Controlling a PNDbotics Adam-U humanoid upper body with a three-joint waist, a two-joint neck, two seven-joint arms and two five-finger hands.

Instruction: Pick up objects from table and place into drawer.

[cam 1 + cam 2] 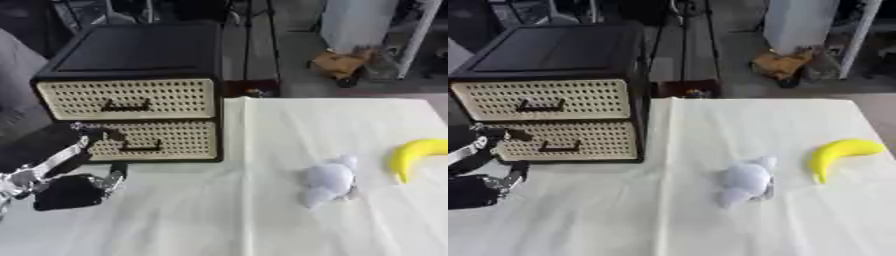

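The left hand (72, 191) hangs at the lower left, just in front of the drawer unit (131, 90), and holds nothing; its dark palm and fingers are blurred, so I cannot tell whether they are curled or straight. A fingertip reaches up close to the left edge of the lower drawer (149, 140), but whether it touches the front is not clear. The right hand shows in neither view.

Both drawers are closed: the upper drawer (127, 98) and the lower one have pale perforated fronts with a dark handle each, set in a black frame. The unit stands at the far left of the surface (262, 225), which is covered in a cream cloth.

A white soft toy (330, 180) lies near the middle of the cloth, and a yellow banana (842, 152) lies to its right, apart from it. No writing or label can be read on anything.

The right eye view shows the whole banana, while the left eye view cuts its tip at the edge; the left eye view shows more of the left hand.
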